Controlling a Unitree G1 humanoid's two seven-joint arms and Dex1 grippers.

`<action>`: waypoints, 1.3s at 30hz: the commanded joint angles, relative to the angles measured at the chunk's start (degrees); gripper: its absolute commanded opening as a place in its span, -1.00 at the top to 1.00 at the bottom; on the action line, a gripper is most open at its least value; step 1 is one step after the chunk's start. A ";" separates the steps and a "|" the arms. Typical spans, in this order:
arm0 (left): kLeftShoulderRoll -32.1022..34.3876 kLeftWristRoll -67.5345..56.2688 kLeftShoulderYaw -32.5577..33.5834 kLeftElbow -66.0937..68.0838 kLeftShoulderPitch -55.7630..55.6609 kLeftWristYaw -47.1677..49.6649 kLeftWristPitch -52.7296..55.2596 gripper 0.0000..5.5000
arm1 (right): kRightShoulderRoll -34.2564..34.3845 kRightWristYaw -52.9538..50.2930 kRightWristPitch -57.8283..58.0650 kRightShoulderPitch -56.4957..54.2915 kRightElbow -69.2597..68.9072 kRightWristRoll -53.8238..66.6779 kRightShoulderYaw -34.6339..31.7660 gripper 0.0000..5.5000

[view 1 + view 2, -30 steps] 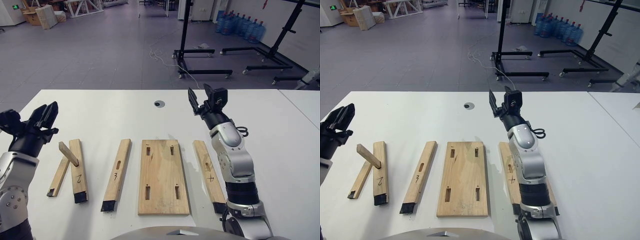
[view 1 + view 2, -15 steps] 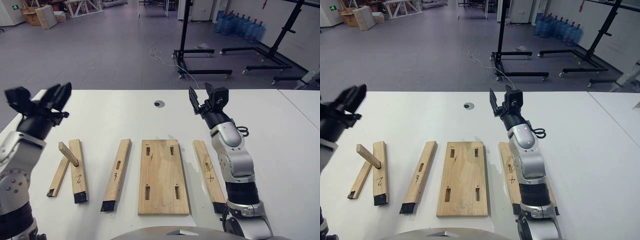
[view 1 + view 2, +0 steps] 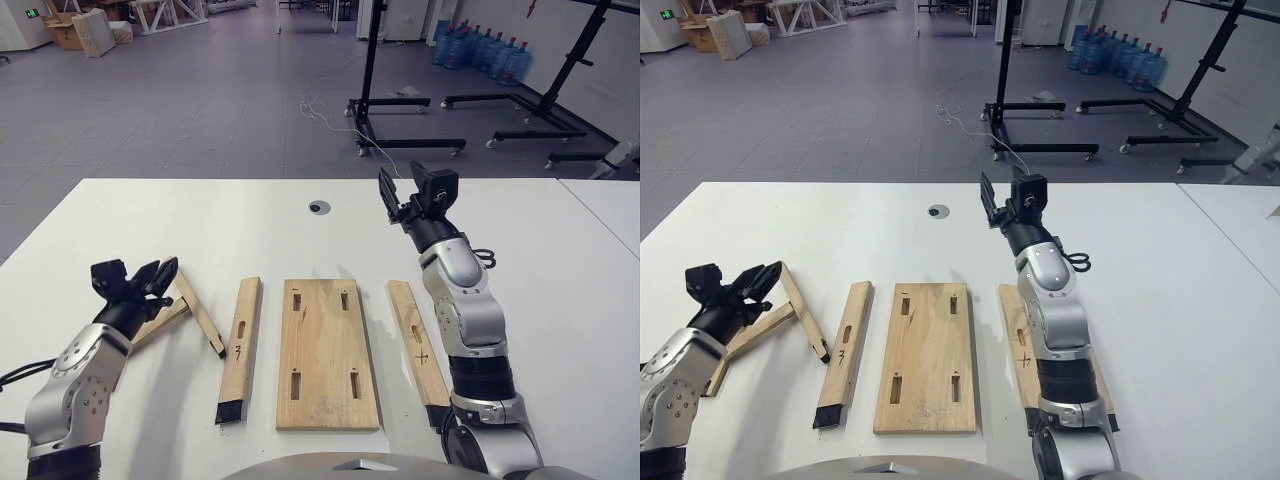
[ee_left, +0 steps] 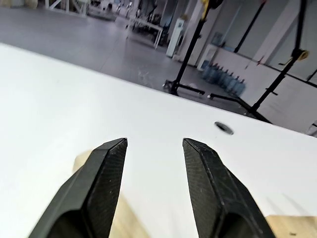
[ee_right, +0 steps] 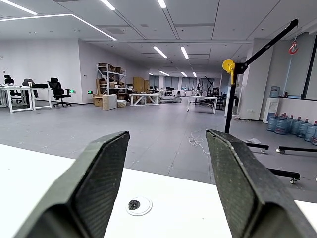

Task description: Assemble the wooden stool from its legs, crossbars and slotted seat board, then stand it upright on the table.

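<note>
The wooden stool lies in loose parts, flat on your white desk [image 3: 560, 290]. At the far left, your left end effector [image 3: 137, 276] is held over the desk with its two black fingers [image 4: 101, 183] spread apart and nothing between them. It is well above a slim pale wooden crossbar [image 3: 158, 322] and a short dark-tipped wooden leg [image 3: 202, 315], which meet in a V; the fingers do not touch the wood. To the right, apart from the V, you have a long single-slot wooden leg with a black foot [image 3: 238, 345]. In the middle lies the flat rectangular slotted seat board [image 3: 325, 355], showing four slots. Just beside it on the right is another slotted wooden leg [image 3: 412, 338], its near end showing beside your right arm. Your right end effector [image 3: 408, 195] is raised over the far part of the desk, its fingers [image 5: 94, 183] held wide apart and empty. A small round grommet hole [image 3: 319, 207] sits in the desk's far middle.
</note>
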 commanded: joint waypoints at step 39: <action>-5.22 10.01 -18.42 -28.40 16.45 20.43 17.19 0.26 | 0.80 5.44 33.10 -0.38 -3.51 4.41 12.71 -0.04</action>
